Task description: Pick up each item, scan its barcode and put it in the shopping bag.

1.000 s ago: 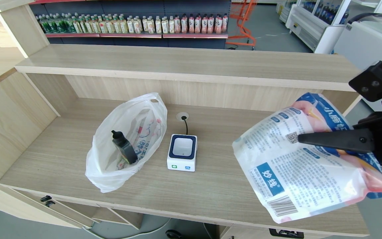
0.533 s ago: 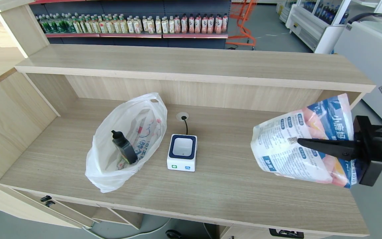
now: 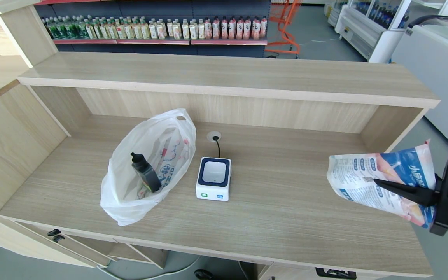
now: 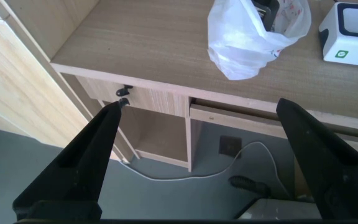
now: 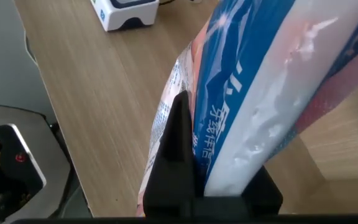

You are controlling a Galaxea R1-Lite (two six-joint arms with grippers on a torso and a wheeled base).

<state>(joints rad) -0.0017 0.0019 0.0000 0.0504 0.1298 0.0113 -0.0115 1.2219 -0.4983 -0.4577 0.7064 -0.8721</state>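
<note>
The right claw (image 3: 387, 186) is clamped shut on a packet (image 3: 364, 171). One thin black finger lies across its printed face, and the other is hidden behind. The packet hangs tilted in the air above the counter (image 3: 286, 217) end nearest the claw, probably ready to be carried to the reader. It is a soft, glossy pouch, puffy and crinkled.

Well beyond the packet sits the scanner (image 3: 213, 178), a small white box with its window facing up. Just past that the shopping bag (image 3: 158, 136), thin milky film, slumps open around a dark bottle (image 3: 145, 173). The left claw (image 4: 199, 106) is spread wide and empty, held above counter height before the counter front.
</note>
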